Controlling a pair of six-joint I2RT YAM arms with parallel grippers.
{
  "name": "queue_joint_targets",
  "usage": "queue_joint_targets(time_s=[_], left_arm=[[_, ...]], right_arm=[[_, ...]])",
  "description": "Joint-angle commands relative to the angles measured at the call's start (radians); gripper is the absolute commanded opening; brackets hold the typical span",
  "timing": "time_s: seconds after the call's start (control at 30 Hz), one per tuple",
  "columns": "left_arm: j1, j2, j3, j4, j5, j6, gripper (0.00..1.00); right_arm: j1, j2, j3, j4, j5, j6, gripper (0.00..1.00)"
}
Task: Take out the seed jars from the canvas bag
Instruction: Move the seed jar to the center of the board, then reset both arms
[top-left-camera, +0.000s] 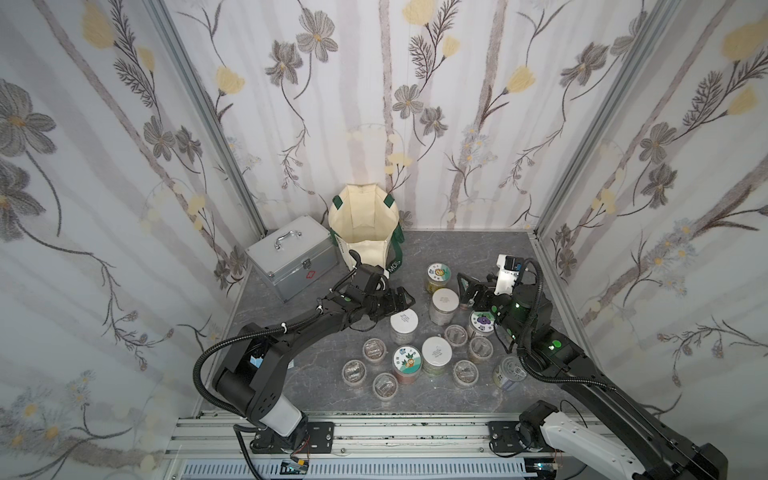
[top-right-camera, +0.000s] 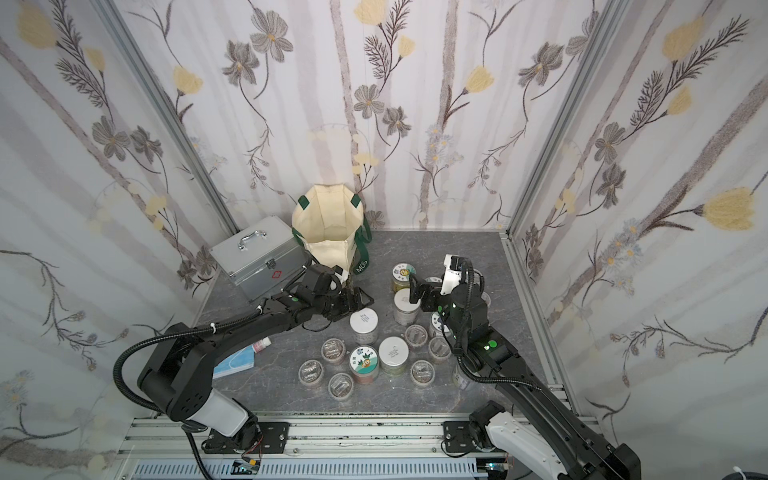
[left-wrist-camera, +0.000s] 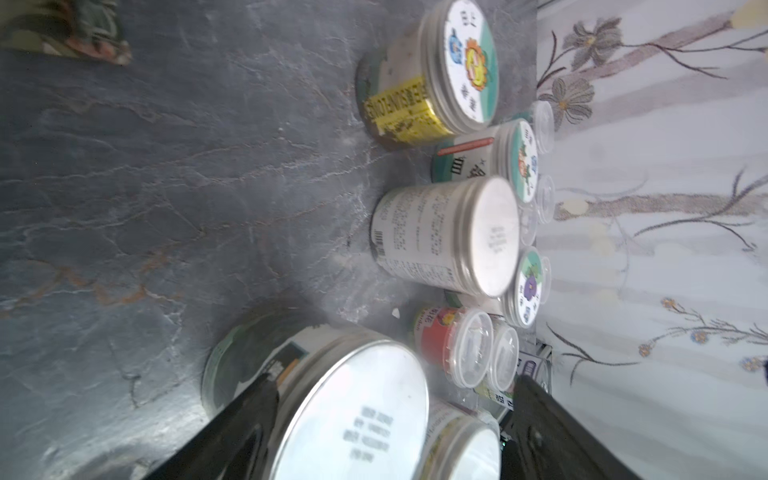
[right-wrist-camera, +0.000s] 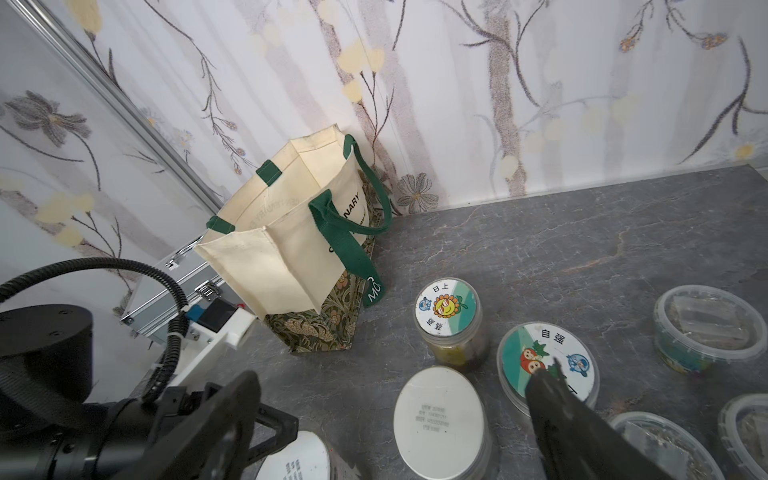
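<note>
In both top views the left gripper (top-left-camera: 404, 302) hangs with its jaws spread wide and nothing clamped, directly above a tall white-lidded seed jar (top-left-camera: 404, 322) that stands on the dark grey stone-patterned desk (top-left-camera: 316, 386). Beyond this gripper, toward the back wall, the cream canvas bag with dark green handles (top-left-camera: 365, 224) stands upright with its mouth open, and a silver metal case (top-left-camera: 291, 257) sits just beside it. The right gripper (top-left-camera: 467, 291), likewise wide open and empty, hovers across from the left one, with a second white-lidded jar (top-left-camera: 444, 305) between them. Most of the other small cylindrical seed jars (top-right-camera: 365, 363), short clear-lidded ones and taller sticker-lidded ones, cluster on the desk on the arm-base side of both grippers.

In the left wrist view the left gripper (left-wrist-camera: 395, 386) straddles the near white lid. One jaw is close to the jar's side and the other is well apart from it.

In the right wrist view the right gripper (right-wrist-camera: 395, 376) holds nothing. Ahead of it stands a sunflower-sticker jar (right-wrist-camera: 446, 311), and beyond that the bag rests on its leafy patterned base.
</note>
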Motion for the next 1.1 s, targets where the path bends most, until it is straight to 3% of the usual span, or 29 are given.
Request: queue_joint_targets(time_s=[0.0,0.1,0.17,0.27,0.43,0.57,0.7,0.8,0.9,0.97,1.07], left_arm=[[0.007,-0.048,0.03,-0.089,-0.133,0.054,0.96],[0.009,-0.12,0.072,-0.161,-0.209,0.125,1.0],[0.004,-0.206,0.063,-0.186,-0.298,0.174,1.0],[0.003,-0.386,-0.022,-0.174,-0.475,0.25,1.0],[0.02,-0.622,-0.177,-0.155,-0.805,0.338,1.0],[0.104,-0.639,-0.242,-0.164,-0.928,0.351,1.0],[0.179,-0.648,-0.374,-0.032,-1.077,0.439,1.0],[0.248,-0.649,-0.496,0.154,-1.063,0.549,1.0],[0.293,-0.616,-0.628,0.422,-0.936,0.683,1.0],[0.327,-0.556,-0.622,0.438,-0.974,0.658,1.0],[0.371,-0.435,-0.618,0.537,-0.93,0.673,1.0]], right_arm=[[-0.042,-0.034,-0.013,-0.013,-0.007,-0.014,1.0],[-0.115,-0.076,-0.018,-0.025,-0.013,-0.047,1.0],[-0.151,-0.135,-0.042,-0.016,0.055,-0.069,1.0],[-0.237,-0.237,-0.126,0.047,0.107,-0.1,1.0],[-0.429,-0.381,-0.342,0.232,0.088,-0.089,1.0],[-0.542,-0.395,-0.484,0.381,0.076,-0.069,1.0],[-0.592,-0.359,-0.638,0.608,0.116,-0.096,1.0],[-0.604,-0.293,-0.71,0.743,0.166,-0.125,1.0],[-0.609,-0.197,-0.75,0.86,0.186,-0.162,1.0],[-0.614,-0.119,-0.768,0.979,0.177,-0.178,1.0],[-0.614,0.002,-0.749,1.102,0.153,-0.208,1.0]])
